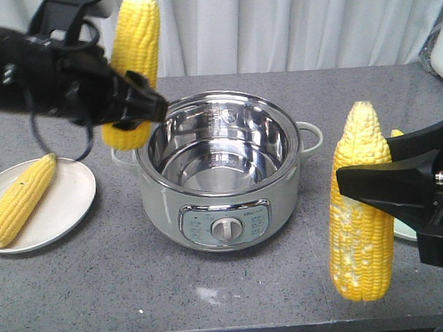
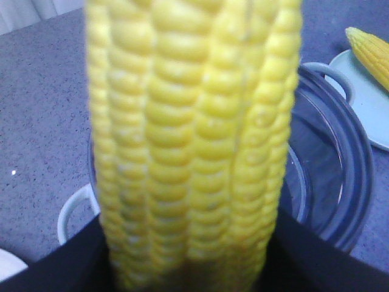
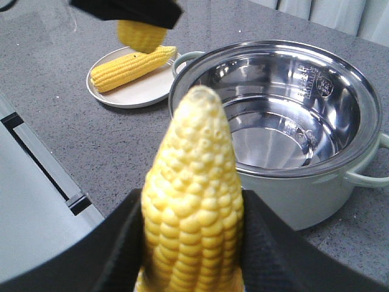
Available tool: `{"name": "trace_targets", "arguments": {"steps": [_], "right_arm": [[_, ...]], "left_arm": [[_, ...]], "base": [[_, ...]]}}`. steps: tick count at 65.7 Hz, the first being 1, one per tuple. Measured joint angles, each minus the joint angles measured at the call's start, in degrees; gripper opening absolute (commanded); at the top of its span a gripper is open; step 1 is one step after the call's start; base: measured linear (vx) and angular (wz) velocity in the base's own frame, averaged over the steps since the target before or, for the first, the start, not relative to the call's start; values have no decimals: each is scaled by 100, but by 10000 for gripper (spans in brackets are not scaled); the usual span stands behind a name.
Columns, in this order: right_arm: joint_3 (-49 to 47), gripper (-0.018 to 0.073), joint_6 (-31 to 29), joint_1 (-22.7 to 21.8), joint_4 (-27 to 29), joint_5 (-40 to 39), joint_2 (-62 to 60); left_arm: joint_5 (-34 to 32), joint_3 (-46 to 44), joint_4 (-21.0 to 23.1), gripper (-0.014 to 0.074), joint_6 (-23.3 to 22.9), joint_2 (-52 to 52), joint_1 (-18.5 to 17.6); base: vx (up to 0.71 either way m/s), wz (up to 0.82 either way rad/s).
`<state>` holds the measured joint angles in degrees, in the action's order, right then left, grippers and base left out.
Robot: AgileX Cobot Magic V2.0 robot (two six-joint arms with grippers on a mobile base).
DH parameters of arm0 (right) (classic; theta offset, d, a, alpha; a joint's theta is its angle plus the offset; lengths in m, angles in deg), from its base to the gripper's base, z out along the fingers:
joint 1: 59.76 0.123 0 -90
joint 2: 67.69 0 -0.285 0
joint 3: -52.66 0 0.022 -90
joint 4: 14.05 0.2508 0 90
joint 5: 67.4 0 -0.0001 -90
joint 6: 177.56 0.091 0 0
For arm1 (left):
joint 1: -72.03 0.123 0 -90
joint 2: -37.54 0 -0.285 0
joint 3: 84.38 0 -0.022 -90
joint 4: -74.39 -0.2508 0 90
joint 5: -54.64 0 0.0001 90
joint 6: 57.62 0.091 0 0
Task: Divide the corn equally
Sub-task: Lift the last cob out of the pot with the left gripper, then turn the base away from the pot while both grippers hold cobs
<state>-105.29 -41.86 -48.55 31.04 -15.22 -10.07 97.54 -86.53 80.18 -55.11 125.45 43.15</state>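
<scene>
Both our claws full, left gripper point(image 1: 133, 115) clamped on the first cob point(image 1: 137, 36), upright just left of the pot point(image 1: 164, 206), right gripper point(image 1: 360, 182) clamped on the second cob point(image 1: 360, 255), upright over the counter point(image 1: 102, 291), we see a third cob point(image 1: 21, 199) lying on the left plate point(image 1: 69, 200).

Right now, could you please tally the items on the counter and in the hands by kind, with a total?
Plates: 2
Cooking pot: 1
Corn cobs: 4 (one in the left hand, one in the right hand, one on each plate)
Total: 7
</scene>
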Motion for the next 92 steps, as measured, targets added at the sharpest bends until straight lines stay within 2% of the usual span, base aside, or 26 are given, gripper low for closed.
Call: {"name": "trace_targets", "arguments": {"steps": [24,54,72,92], "right_arm": [[0,227,0,0,0,0,0],[0,227,0,0,0,0,0],[0,227,0,0,0,0,0],[0,227,0,0,0,0,0]], "left_arm": [[-867,1664,17,287,43,-1683,0],[-919,3105,159,287,49,-3115,0],[-903,3540,183,286,49,-3751,0],[-653,3557,32,286,54,-3825,0]], "base": [[0,0],[0,0],[0,0],[0,0]]}}
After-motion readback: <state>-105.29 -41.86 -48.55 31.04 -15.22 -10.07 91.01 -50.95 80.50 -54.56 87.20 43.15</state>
